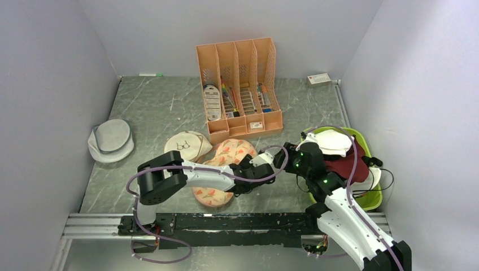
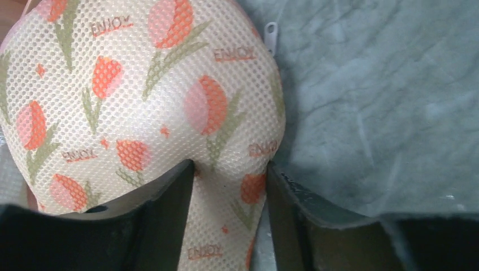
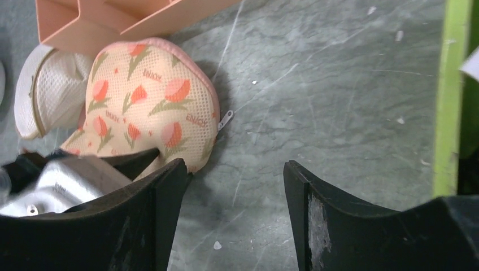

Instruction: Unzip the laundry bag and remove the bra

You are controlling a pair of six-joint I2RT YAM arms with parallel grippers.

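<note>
Here, left gripper (image 2: 229,165) pinches laundry bag (image 2: 141,101) lobe; right gripper (image 3: 234,165) spread, beside it.

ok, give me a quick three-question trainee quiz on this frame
1. True or false: the zip pull sits between the right tool's fingers.
2. What lies between the left tool's fingers? A the laundry bag; B the zip pull; C nothing.
3. What stands just behind the laundry bag in the top view?
Key: 1 false, the zip pull lies on the table at the bag's edge; 2 A; 3 the orange file organizer.
</note>
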